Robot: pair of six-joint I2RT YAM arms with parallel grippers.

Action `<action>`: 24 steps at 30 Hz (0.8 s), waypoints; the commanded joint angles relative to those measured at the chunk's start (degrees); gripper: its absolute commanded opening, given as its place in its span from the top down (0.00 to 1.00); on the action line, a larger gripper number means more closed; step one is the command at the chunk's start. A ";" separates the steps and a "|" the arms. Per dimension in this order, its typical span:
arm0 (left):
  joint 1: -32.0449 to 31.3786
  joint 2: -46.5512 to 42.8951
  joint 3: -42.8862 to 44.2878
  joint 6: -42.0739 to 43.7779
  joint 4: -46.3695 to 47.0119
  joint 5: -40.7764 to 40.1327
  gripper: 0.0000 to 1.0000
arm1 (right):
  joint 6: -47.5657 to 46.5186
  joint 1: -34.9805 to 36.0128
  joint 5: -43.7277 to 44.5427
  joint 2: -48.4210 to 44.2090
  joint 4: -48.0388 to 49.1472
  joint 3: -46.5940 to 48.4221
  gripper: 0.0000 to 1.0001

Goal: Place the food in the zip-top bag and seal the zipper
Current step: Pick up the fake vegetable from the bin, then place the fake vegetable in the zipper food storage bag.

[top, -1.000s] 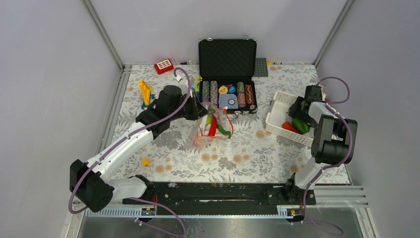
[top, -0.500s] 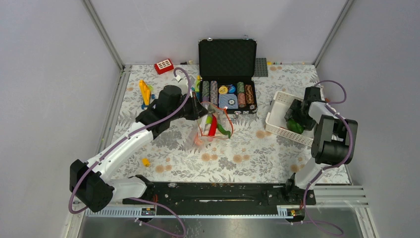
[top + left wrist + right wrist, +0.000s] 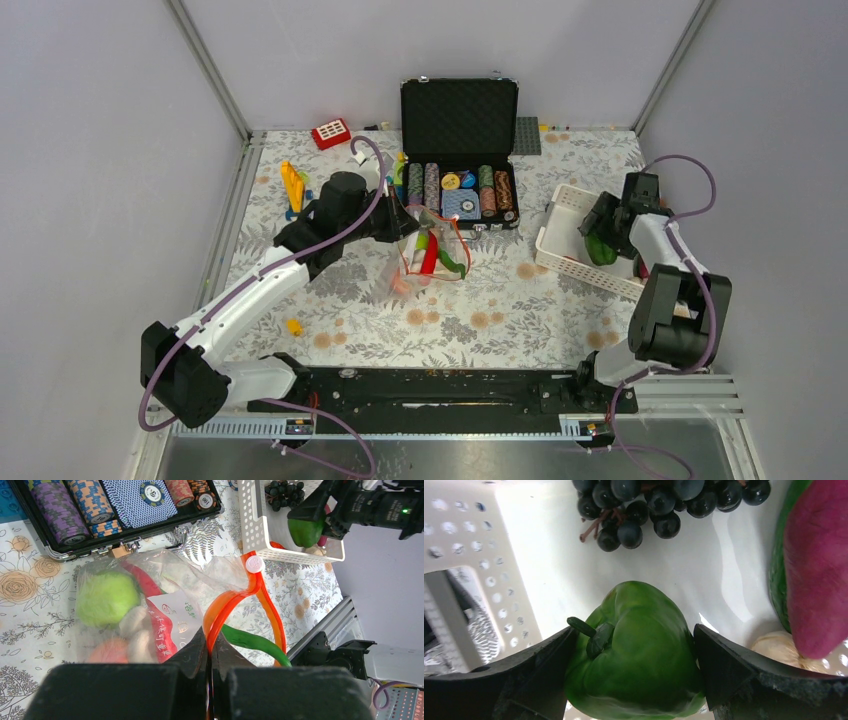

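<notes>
The zip-top bag (image 3: pixel 165 580) lies on the table, with a round green fruit (image 3: pixel 106 597), white and orange pieces and a green chili (image 3: pixel 255 642) inside. Its orange-red zipper (image 3: pixel 260 587) loops open, and my left gripper (image 3: pixel 210 652) is shut on that strip; from above the bag (image 3: pixel 430 250) sits just right of this gripper (image 3: pixel 405 225). Inside the white basket (image 3: pixel 484 540), my right gripper (image 3: pixel 634 630) has both fingers pressed against the sides of a green pepper (image 3: pixel 639 660). Dark grapes (image 3: pixel 664 500), a magenta piece (image 3: pixel 819 565) and a white garlic (image 3: pixel 779 647) lie beside it.
An open black case of poker chips (image 3: pixel 460 120) stands behind the bag. The white basket (image 3: pixel 560 200) is at the right, near the table edge. A red block (image 3: pixel 330 133) and a yellow and blue toy (image 3: pixel 292 185) lie at the back left.
My right gripper has swung over the green pepper in the basket and narrowed its jaws onto it. The left arm and the bag have not moved.
</notes>
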 commanded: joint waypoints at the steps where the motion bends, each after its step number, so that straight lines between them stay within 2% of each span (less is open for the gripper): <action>1: 0.35 -1.97 0.65 0.40 2.49 -0.33 1.00 | 0.75 -0.03 -1.63 -7.51 -1.23 -0.64 0.53; 5: 0.34 -2.06 0.56 0.32 2.58 -0.25 1.00 | 0.77 -0.01 -8.00 -15.38 -0.07 -1.96 0.53; 10: 0.33 -1.97 0.50 0.35 3.06 0.07 1.00 | -0.60 3.20 -22.12 -26.56 2.96 -3.07 0.52; 14: 0.36 -1.75 0.56 0.35 3.47 0.56 1.00 | -3.37 15.47 -27.90 -32.00 3.97 -1.47 0.51; 17: 0.38 -1.66 0.44 0.28 3.67 0.74 1.00 | -2.57 24.99 -33.50 -33.90 8.85 -0.89 0.51; 24: 0.36 -1.93 0.00 -0.10 4.29 1.39 1.00 | 0.37 45.08 -34.60 -29.31 25.03 -0.19 0.47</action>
